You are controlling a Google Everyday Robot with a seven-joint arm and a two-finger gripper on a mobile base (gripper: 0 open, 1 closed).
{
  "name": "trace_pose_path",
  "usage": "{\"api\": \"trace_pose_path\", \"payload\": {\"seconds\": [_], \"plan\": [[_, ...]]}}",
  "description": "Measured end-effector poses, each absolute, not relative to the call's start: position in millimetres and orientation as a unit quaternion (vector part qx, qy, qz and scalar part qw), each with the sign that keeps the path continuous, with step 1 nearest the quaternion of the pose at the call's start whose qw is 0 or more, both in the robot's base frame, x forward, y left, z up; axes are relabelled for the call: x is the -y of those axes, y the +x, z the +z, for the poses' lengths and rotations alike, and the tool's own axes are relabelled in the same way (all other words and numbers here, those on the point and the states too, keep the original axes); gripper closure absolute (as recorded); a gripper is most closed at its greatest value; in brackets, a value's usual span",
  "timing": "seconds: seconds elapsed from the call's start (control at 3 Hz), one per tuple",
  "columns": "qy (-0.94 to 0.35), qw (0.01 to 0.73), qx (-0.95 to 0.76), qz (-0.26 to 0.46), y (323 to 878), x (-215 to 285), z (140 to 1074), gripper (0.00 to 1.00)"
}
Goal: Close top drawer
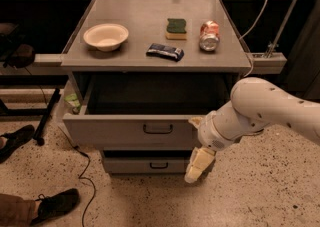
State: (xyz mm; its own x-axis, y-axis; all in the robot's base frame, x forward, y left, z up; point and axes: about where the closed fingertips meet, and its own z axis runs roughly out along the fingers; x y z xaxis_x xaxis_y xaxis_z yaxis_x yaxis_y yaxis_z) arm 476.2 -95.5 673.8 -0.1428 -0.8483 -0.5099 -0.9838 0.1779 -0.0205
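- Closest to me, well down and left of the jaws, there's a black shoe (55, 205) on the speckled floor, with a thin black cable (84, 173) snaking past it.
- The gripper (194, 147) sits at the right end of the top drawer's front, on the end of the chunky white arm (270, 108) that comes in from the right.
- The jaws look spread. One cream finger (195, 120) is up at the front's top edge and the other (200, 163) hangs below its bottom edge. Nothing is pinched between them that I can see.
- The top drawer (115, 132) is pulled partway out, and its front runs off to the left of the jaws. Its little black handle (158, 129) is just left of the gripper.
- A lower drawer (135, 165) sits below and left of the jaws, pushed in further.
- Beyond and above the jaws is the grey cabinet top (140, 11).
- On it, the dark snack packet (165, 51) is nearest, with the pale bowl (105, 36) further left.
- The green sponge (176, 27) is behind the packet.
- The red can (209, 35) lies almost straight above the jaws.
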Motion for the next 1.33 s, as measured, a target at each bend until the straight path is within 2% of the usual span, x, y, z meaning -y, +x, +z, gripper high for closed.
{"api": "trace_pose_path", "payload": {"seconds": [0.33, 1.33], "plan": [[-0.607, 0.212, -0.748, 0.164, 497, 110, 662, 0.15], [-0.57, 0.228, -0.775, 0.153, 585, 145, 652, 0.85]]}}
